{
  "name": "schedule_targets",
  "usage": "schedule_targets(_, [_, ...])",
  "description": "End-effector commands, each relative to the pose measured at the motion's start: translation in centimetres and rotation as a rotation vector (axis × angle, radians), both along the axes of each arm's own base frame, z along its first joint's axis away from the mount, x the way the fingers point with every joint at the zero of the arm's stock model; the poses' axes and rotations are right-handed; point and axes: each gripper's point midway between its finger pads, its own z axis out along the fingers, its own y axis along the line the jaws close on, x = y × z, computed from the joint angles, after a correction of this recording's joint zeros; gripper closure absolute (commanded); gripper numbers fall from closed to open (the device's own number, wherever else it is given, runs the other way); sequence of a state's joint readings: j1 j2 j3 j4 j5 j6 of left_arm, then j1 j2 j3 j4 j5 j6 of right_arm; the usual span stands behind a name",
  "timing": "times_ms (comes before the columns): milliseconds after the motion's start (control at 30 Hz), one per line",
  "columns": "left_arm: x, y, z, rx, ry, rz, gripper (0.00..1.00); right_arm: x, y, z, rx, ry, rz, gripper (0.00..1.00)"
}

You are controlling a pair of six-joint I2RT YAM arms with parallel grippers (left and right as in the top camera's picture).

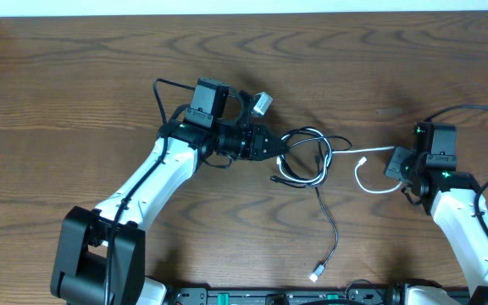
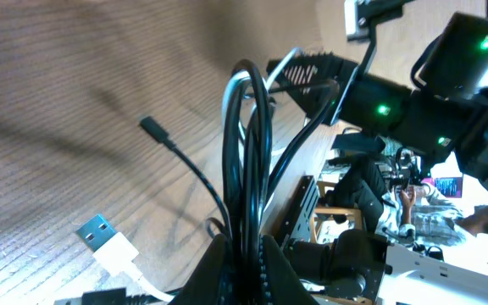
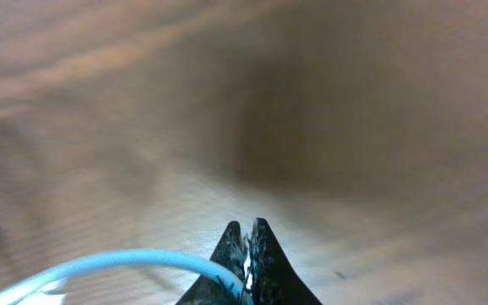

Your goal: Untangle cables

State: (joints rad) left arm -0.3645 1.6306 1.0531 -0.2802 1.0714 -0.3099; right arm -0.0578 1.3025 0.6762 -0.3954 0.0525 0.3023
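Cables [image 1: 307,159] sit tangled together at the middle of the wooden table [image 1: 100,76]. The black cable [image 1: 335,237] forms several loops there, and one tail runs toward the near edge and ends in a pale plug [image 1: 316,274]. The left gripper [image 1: 280,146] has its jaws closed on those black loops. In the left wrist view the strands rise in a bundle straight out of its fingers [image 2: 265,263], with a small black plug [image 2: 151,125] and a white plug with a blue insert [image 2: 104,241] on the wood beside them. The white cable [image 1: 364,180] leads out of the tangle to the right, where it curls into a small loop. The right gripper [image 1: 395,161] is clamped on it, and its wrist view shows the fingertips [image 3: 261,246] pressed together around the pale cord [image 3: 125,263].
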Motion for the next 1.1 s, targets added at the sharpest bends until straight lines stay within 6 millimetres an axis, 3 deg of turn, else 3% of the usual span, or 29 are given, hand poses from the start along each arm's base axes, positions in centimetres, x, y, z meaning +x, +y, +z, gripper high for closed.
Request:
schedule_targets(0, [-0.3,-0.1,-0.2,-0.008,-0.004,-0.021,0.93,1.4,2.5,0.7,0.060,-0.065,0.175,0.99])
schedule_targets(233, [-0.4,-0.1,-0.2,-0.007,0.000,-0.022,0.93,3.4,2.6,2.3,0.013,-0.171,0.246,0.98])
schedule_targets(467, [-0.4,0.0,-0.3,-0.005,0.003,-0.022,0.92,3.3,2.6,2.2,0.015,-0.164,0.246,0.42])
schedule_targets(667, [-0.4,0.0,-0.3,-0.005,0.003,-0.022,0.92,3.2,3.4,2.2,0.062,-0.169,0.255,0.26])
schedule_targets(767, [-0.4,-0.1,-0.3,-0.005,0.003,-0.022,0.93,3.1,4.9,2.4,0.138,-0.177,0.305,0.02])
schedule_targets(967, [-0.4,-0.1,-0.3,-0.005,0.009,-0.019,0.92,3.6,5.6,3.5,0.202,-0.223,0.337,0.01])
schedule_targets(1067, [-0.4,-0.1,-0.3,-0.005,0.010,-0.018,0.92,3.7,6.7,5.6,0.340,-0.275,0.360,0.01])
